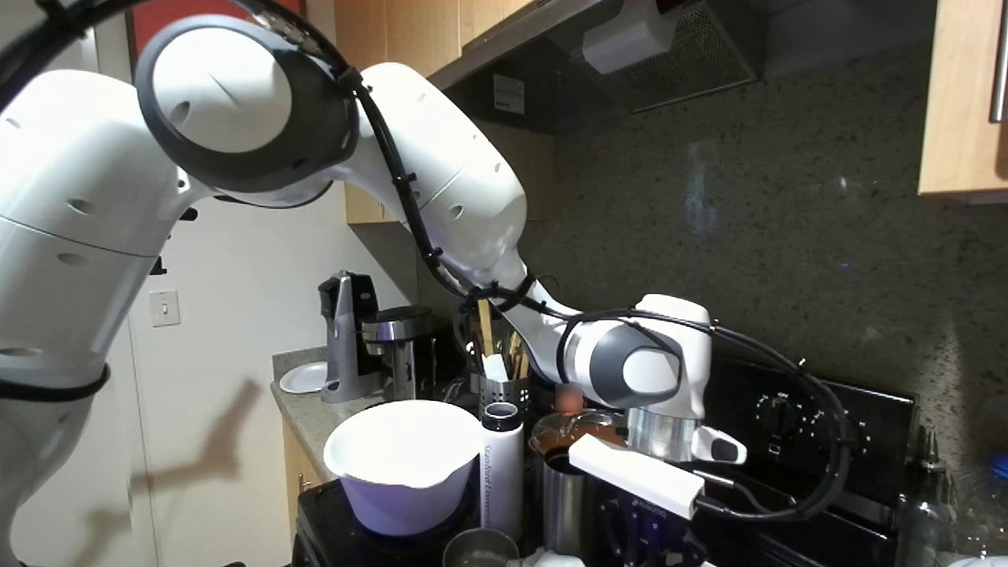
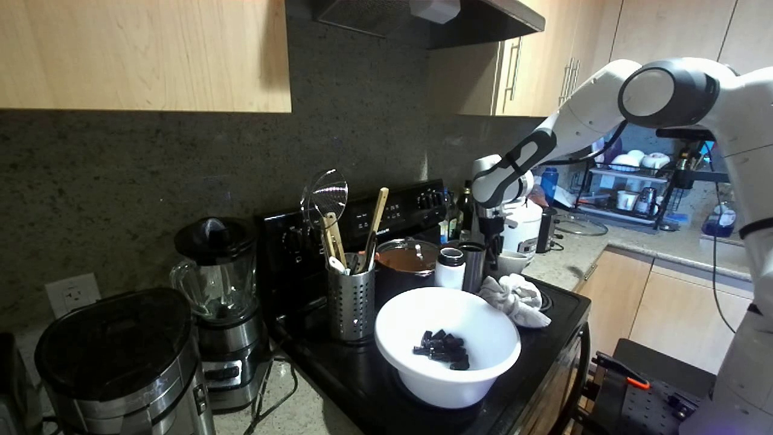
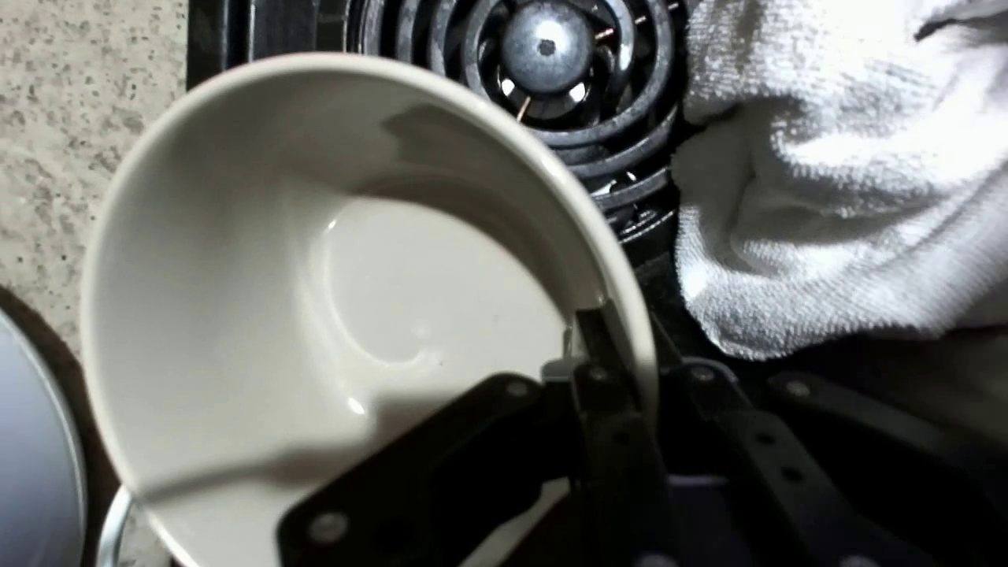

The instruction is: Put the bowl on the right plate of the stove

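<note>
The bowl (image 3: 409,276) is a small, deep, cream-coloured round bowl that fills much of the wrist view. It also shows in an exterior view (image 2: 512,263), close beside the gripper. My gripper (image 3: 631,335) has one finger inside the bowl and one outside, closed on its rim. In an exterior view the black gripper (image 2: 494,248) points down. The stove (image 2: 338,370) is glossy black with a knobbed back panel (image 1: 886,405). A coil plate (image 3: 650,146) lies above the bowl in the wrist view, partly covered by it. The bowl spans the boundary between counter and stove.
A pale towel (image 3: 835,205) lies beside the coil plate. A big white bowl (image 2: 444,391), a white bottle (image 2: 450,276), a steel tumbler (image 2: 473,266), a lidded pot (image 2: 416,279) and a utensil holder (image 2: 351,308) stand on the stove. A white cooker (image 2: 524,225) stands behind the gripper.
</note>
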